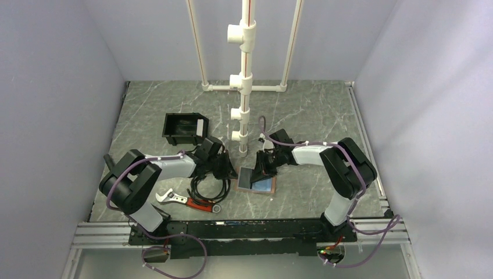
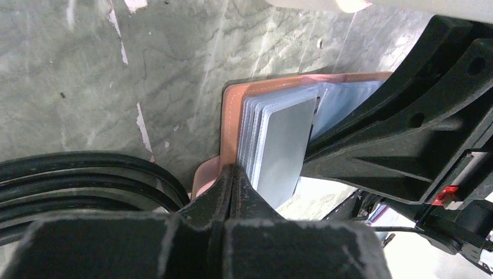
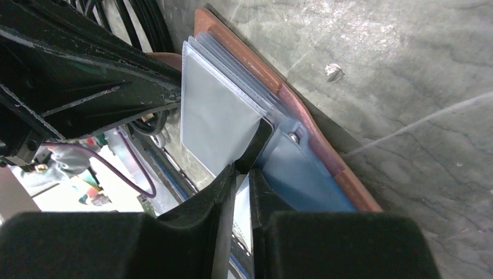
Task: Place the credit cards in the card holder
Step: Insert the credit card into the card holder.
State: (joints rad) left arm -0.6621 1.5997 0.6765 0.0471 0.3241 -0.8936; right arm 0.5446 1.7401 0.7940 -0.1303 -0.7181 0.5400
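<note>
Cables crowd the card holder; right claw pinches a credit card.

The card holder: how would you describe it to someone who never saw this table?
On the grey marbled table, look in front of the white pipe stand, between the two arms. The card holder lies open there; unlike the black cables and red-handled wrench beside it, it is a brown-rimmed wallet, blue inside.

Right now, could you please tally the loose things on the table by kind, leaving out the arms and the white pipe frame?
card holder: 1
pale grey card: 1 in view
black bin: 1
wrench: 1
black cable coil: 1
long black bar: 1
Total: 6
</note>
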